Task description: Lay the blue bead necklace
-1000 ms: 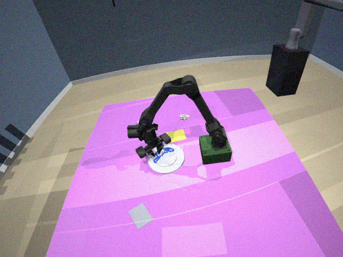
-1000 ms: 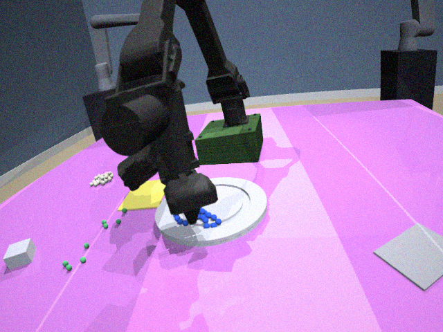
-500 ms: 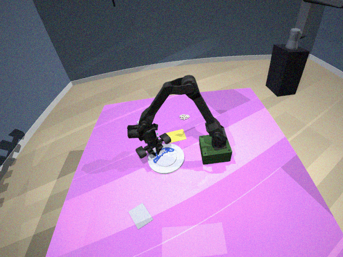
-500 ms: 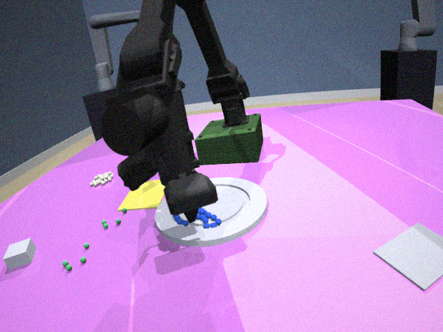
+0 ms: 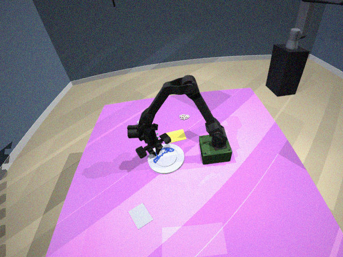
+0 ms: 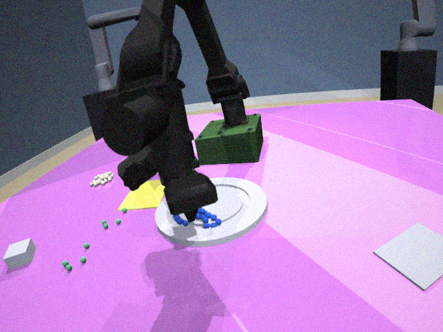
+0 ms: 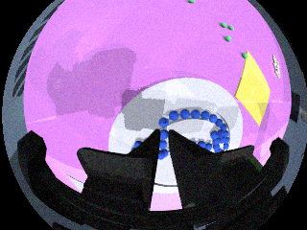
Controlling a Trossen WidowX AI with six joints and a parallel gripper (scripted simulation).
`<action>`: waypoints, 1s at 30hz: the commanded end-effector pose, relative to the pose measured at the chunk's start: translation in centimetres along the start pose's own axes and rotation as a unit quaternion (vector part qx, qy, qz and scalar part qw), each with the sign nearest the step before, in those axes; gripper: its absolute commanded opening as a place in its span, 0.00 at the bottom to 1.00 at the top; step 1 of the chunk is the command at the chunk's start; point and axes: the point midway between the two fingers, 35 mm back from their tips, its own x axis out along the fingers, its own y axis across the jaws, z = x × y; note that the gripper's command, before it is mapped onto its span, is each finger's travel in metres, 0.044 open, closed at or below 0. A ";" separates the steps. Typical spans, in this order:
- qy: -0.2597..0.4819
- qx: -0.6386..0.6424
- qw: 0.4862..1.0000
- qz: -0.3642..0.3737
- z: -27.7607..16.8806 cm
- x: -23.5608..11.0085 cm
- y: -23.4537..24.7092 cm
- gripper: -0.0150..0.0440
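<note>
1 black arm point(image 5: 177, 88) bends over from its green base point(image 5: 206, 157) and sets its pincer point(image 5: 155, 151) down on the near-left part of the round white board point(image 5: 177, 163), which lies flat on the pink bench point(image 5: 221, 193). The pincer is clenched on the blue necklace point(image 5: 164, 153): in the wrist view a short line of blue beads point(image 7: 164, 144) runs up between the 2 dark fingers, which stand close together with the string pinched in the narrow gap. From there the rest of the necklace point(image 7: 205, 122) curls in a loop across the board's face point(image 7: 192, 96), bunched toward the right side. From the side view the beads point(image 6: 207, 218) lie in a loose heap on the board point(image 6: 250, 210) near its front left rim, partly over the circular groove point(image 6: 243, 194) and partly on the flat; only a stretch seems to follow the groove, and how much sits inside it I cannot tell. Just behind the board, touching or nearly touching its rim, lies a flat yellow sheet point(image 6: 142, 200). Farther left sit a small pile of white beads point(image 6: 102, 178), several scattered green beads point(image 6: 86, 245), and a small grey block point(image 6: 19, 252). Well apart on the right lies a flat grey square point(image 6: 414, 255). 2 black boxes stand beyond the bench.
</note>
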 end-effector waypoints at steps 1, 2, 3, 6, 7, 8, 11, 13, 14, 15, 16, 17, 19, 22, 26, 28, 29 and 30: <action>0.000 0.000 1.000 0.001 0.0 0.0 0.0 0.25; 0.000 0.000 1.000 0.001 0.0 0.0 0.0 0.25; 0.000 0.000 1.000 0.001 0.0 0.0 0.0 0.25; 0.000 -0.002 1.000 -0.001 0.0 -0.4 0.0 0.25; 0.001 -0.002 1.000 -0.002 0.0 -0.6 -0.1 0.25; 0.001 -0.003 1.000 -0.002 0.0 -0.6 -0.1 0.25; 0.001 -0.003 1.000 -0.002 0.0 -0.6 -0.1 0.25; 0.001 -0.003 1.000 -0.002 0.0 -0.6 0.1 0.25; 0.001 -0.003 1.000 -0.002 0.1 -0.6 0.4 0.25; 0.001 -0.003 1.000 -0.002 0.3 -0.6 0.7 0.25; 0.001 -0.003 1.000 -0.002 0.4 -0.6 0.9 0.25; 0.001 -0.003 1.000 -0.002 0.4 -0.6 1.1 0.25; 0.001 -0.003 1.000 -0.002 0.4 -0.6 1.1 0.25; 0.001 -0.003 1.000 -0.002 0.4 -0.6 1.1 0.25; 0.001 -0.003 1.000 -0.002 0.4 0.0 1.1 0.25; 0.001 -0.003 1.000 -0.002 0.4 0.2 1.1 0.25; 0.001 -0.003 1.000 -0.002 0.4 0.2 1.1 0.25; 0.001 -0.003 1.000 -0.002 0.4 0.2 1.1 0.25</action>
